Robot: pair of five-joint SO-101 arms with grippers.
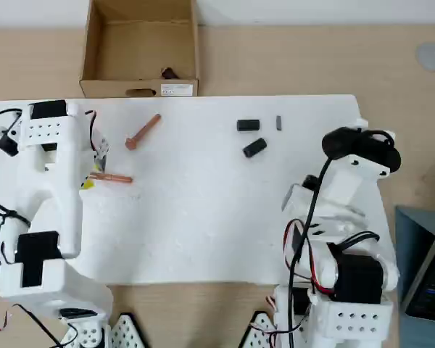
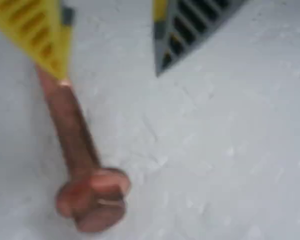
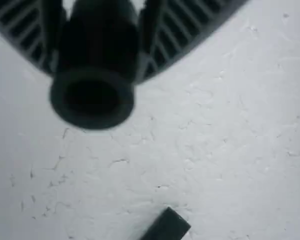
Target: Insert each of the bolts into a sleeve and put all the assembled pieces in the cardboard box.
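High view, cardboard box (image 1: 116, 88): it stands open just past the far edge of the white board (image 1: 203, 232). One dark piece (image 1: 169, 73) lies against its front wall. This is likely a finished assembly, though it is too small to be sure.
Bolts: two copper ones lie on the board, both bare. The first bolt (image 1: 143, 132) lies slanted, not far from the box. The second bolt (image 1: 110, 177) (image 2: 75, 150) lies at the left gripper.
Left gripper (image 1: 94, 163) (image 2: 110, 72): its fingers are spread wide. The tip of the yellow finger (image 2: 35, 30) sits at the second bolt's shank and the other finger is well apart, so nothing is gripped.
Right gripper (image 3: 97, 65): its fingers are closed around the held sleeve (image 3: 92, 97), which is black, with its open bore facing the wrist camera, above the board.
Spare sleeves: the farther sleeve (image 1: 248, 125) and the nearer sleeve (image 1: 254, 148) lie close together on the board's right half. A loose sleeve (image 3: 167, 227) lies near the held one; I cannot tell which of the two it is.
Small grey piece (image 1: 279, 122): it lies beside the farther sleeve, and I cannot tell what it is.
Done: one assembly boxed at most, by my reading.
Left: both bolts need sleeves, and then both go into the box.
Step in hand: a sleeve is ready on the right and the second bolt is not yet grasped.
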